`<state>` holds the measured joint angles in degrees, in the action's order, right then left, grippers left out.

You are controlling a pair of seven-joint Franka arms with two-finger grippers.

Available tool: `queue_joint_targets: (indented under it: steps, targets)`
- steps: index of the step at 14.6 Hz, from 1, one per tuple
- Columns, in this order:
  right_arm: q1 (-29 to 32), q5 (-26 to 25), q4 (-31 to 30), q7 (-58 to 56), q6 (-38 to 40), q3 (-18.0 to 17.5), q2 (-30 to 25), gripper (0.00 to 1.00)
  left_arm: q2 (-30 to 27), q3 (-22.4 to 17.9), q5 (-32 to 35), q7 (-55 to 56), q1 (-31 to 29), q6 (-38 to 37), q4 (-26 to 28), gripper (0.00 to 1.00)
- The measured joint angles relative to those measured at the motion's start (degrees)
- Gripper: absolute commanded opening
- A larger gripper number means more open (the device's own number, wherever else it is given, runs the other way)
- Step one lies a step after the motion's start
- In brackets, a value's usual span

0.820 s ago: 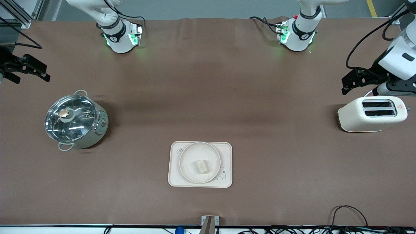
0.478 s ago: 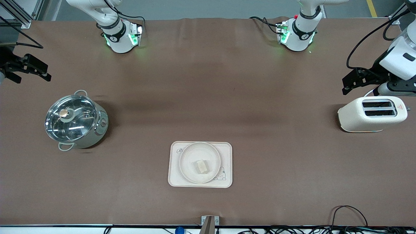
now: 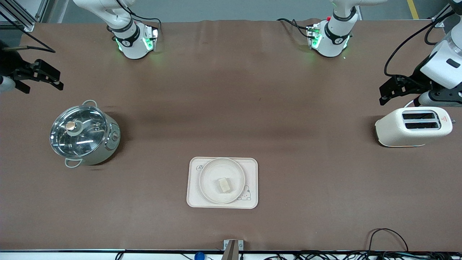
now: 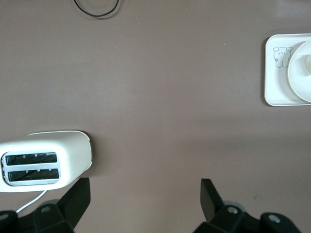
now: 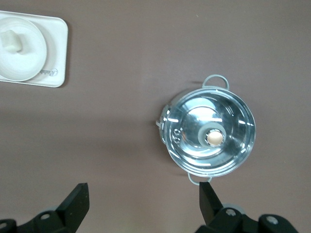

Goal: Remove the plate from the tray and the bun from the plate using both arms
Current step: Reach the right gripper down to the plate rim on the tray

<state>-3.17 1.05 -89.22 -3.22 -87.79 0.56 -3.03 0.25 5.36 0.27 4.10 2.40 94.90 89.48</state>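
The cream tray [image 3: 251,168] lies near the table's front edge, midway between the arms. The round plate [image 3: 212,175] sits on it, and the small bun [image 3: 224,184] lies on the plate. My right gripper [image 3: 39,86] hangs open and empty over the right arm's end of the table, away from the tray. My left gripper [image 3: 385,92] hangs open and empty over the left arm's end, beside the toaster. The left wrist view shows the tray [image 4: 277,85] and the plate [image 4: 300,77] at its edge. The right wrist view shows the tray [image 5: 54,73], plate [image 5: 22,68] and bun [image 5: 12,41].
A steel pot with a glass lid [image 3: 83,133] stands toward the right arm's end; it also shows in the right wrist view [image 5: 209,138]. A cream toaster [image 3: 413,126] stands toward the left arm's end, also in the left wrist view [image 4: 43,162]. A black cable [image 3: 386,234] loops near the front edge.
My right gripper has shifted a little toward the middle of the table. My left gripper has barely moved. The tray, plate and bun have not moved.
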Motion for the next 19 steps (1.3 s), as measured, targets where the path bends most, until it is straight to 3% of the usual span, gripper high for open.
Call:
queue_joint_targets:
  steps: [6,13,15,19]
  targets:
    - [-5.34,0.23,-0.49,7.77,-7.07,-3.05,5.43,1.0,0.0,0.03,0.0,0.0,0.02,0.0,-0.04,1.0]
    - [-6.89,6.77,-0.46,9.63,-15.86,-3.0,14.41,1.0,0.0,0.04,0.0,0.0,0.02,-0.03,-0.1,1.0]
    - [-9.01,7.81,-0.5,12.67,-19.23,-3.09,17.52,1.0,0.0,0.06,0.0,0.0,0.04,-0.03,-0.1,1.0]
    - [-15.36,15.16,-0.61,19.93,-28.99,-3.23,26.0,1.0,0.0,0.05,0.0,0.0,0.02,-0.04,-0.13,1.0]
